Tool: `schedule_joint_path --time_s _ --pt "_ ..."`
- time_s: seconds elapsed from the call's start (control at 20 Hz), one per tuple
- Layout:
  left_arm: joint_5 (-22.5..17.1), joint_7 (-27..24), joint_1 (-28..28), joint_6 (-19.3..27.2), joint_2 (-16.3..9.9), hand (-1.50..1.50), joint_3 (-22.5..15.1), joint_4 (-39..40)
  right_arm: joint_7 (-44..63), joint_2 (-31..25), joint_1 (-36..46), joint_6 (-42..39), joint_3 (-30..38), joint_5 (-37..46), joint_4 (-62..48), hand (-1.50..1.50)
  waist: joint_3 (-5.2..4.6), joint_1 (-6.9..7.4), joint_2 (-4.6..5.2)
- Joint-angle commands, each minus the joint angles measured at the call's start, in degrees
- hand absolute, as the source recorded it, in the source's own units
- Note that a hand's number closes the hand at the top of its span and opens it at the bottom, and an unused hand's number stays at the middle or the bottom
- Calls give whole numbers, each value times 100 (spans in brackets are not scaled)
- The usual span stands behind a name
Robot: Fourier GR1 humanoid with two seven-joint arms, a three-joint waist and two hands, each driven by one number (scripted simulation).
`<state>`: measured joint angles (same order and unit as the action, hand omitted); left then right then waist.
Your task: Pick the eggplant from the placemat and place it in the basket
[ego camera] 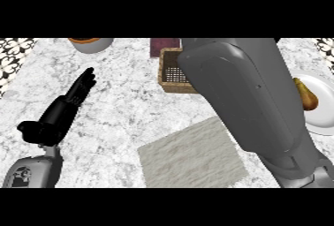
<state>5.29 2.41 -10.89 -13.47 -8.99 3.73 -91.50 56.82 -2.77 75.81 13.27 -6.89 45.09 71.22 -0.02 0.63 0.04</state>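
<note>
The marbled surface [124, 106] fills the frame. A grey right forearm [248, 106] crosses the right half from the lower right up to the top centre, hiding the right hand, so I cannot tell how its fingers stand. It also covers most of the wicker basket [171, 73] at upper centre. A pale placemat [192, 156] lies bare at lower centre; the eggplant shows nowhere. A white plate [321, 117] at the right edge carries a pear [306, 97]. At left, the left hand [68, 103] points up with its fingers [85, 79] straight and together, holding and touching nothing. A bowl [91, 44] sits at the upper left.
</note>
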Motion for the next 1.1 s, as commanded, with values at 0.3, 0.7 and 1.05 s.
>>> schedule_joint_path --time_s 0.3,0.7,1.05 --pt "-132 -50 299 -149 -4 0 21 -207 -1321 -260 -619 615 435 -6 -804 150 1 18 10" --pt "-30 -36 139 -66 -35 0 76 -50 -1992 -181 -1419 1882 578 362 -935 150 3 18 17" --pt "-1 -52 -38 -51 57 0 11 58 -2432 -281 -699 1614 888 -1 -1507 -150 0 0 3"
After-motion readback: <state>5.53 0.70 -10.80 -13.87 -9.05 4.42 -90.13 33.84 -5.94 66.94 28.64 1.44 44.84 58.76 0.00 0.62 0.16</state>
